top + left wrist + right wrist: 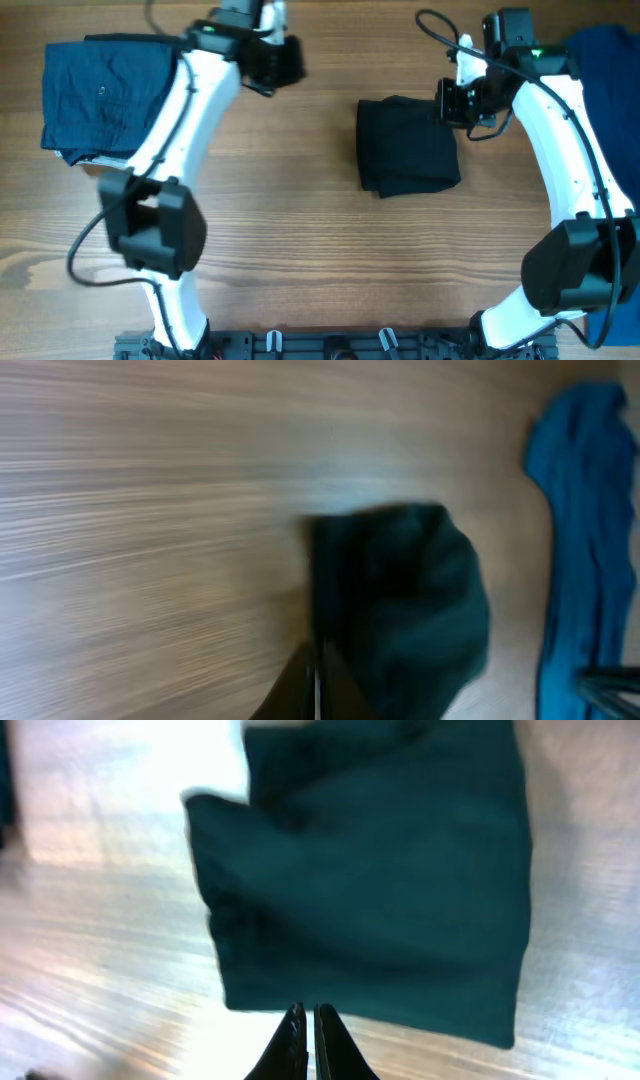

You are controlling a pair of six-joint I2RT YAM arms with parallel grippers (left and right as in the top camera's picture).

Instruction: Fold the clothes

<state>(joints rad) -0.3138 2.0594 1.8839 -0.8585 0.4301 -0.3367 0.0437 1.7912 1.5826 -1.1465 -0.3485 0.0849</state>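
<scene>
The black shirt (pixel 405 145) lies folded into a compact, roughly square packet near the middle of the pale wood-grain tabletop (pixel 300 230). Its soft fabric bunches a little along the left edge. A navy garment (pixel 105 100) sits folded flat at the far left, partly under the left arm's white link. A bright blue garment (pixel 610 60) lies loose and rumpled at the right edge, behind the right arm.

From overhead, the left hand (pixel 280 65) hangs over bare wood, well apart from the shirt. The right hand (pixel 448 100) is just beside the shirt's upper right corner, and the dark housings hide the fingers of both.

The wrist views show the fingers. In the left wrist view, the left hand (pixel 316 685) has its dark fingertips pressed together with nothing between them. Beyond it lie the blurred shirt (pixel 400 620) and a strip of the blue garment (pixel 585 540).

In the right wrist view, the right hand (pixel 308 1040) is likewise closed and empty, over wood just off the shirt's near edge. The shirt (pixel 380 870) looks dark teal here, probably from the glare, and shows a stepped fold at one corner.
</scene>
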